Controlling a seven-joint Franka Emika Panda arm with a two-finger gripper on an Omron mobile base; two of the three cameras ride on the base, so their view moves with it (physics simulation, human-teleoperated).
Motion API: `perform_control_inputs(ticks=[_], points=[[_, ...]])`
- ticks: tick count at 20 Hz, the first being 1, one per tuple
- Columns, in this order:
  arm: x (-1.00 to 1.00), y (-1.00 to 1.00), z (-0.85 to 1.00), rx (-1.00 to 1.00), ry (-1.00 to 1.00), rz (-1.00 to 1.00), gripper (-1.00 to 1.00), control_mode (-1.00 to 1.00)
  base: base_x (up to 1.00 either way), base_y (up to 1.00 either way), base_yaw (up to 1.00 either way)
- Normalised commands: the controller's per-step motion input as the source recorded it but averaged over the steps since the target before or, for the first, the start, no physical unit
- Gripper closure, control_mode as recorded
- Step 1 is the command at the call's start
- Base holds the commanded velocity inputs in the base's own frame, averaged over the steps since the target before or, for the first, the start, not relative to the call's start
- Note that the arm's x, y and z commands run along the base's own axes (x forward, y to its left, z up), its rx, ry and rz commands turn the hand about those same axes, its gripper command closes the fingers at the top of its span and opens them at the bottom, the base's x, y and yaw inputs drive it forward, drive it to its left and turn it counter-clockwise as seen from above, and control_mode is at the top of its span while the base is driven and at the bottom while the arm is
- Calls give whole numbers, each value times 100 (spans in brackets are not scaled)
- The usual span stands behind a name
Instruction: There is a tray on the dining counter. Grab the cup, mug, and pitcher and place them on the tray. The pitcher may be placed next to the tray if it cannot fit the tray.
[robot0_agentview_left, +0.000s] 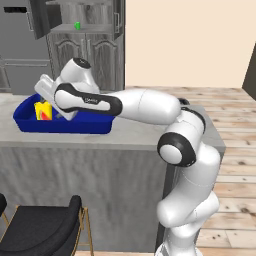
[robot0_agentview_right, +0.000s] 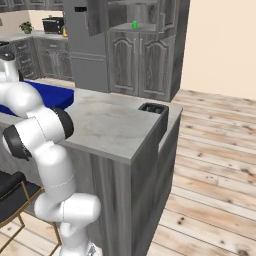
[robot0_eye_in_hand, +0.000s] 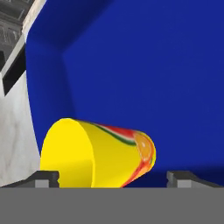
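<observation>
The yellow cup (robot0_eye_in_hand: 98, 153), with a red-orange mark near its narrow end, lies between the two fingertips of my gripper (robot0_eye_in_hand: 116, 179), which stands open around it. In the left base view the cup (robot0_agentview_left: 42, 111) sits in the left end of the deep-blue tray (robot0_agentview_left: 90, 122) on the dining counter (robot0_agentview_left: 125, 137), with my hand right beside it. The tray's end (robot0_agentview_right: 50, 97) also shows behind my arm. The green mug (robot0_agentview_left: 77, 25) stands in an open wall cabinet far behind the counter, as the mug (robot0_agentview_right: 134, 24) also shows from the right. The pitcher is out of view.
A black chair (robot0_agentview_left: 40, 230) stands in front of the counter at the lower left. A dark rectangular slot (robot0_agentview_right: 152, 107) sits in the counter top near its right end. Grey cabinets (robot0_agentview_right: 145, 60) and a microwave (robot0_agentview_right: 52, 25) line the back wall.
</observation>
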Motion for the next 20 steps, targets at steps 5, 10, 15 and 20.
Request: perform_control_inputs(ticks=[5, 10, 15, 20], points=[[0, -5, 38, 1, 0, 0, -100, -100, 0, 0, 0], [-19, -42, 61, 0, 0, 0, -100, -100, 0, 0, 0], [-25, -68, 52, 0, 5, 4, -100, -100, 0, 0, 0], [-50, -90, 17, -1, 7, 18, -100, -100, 0, 0, 0]])
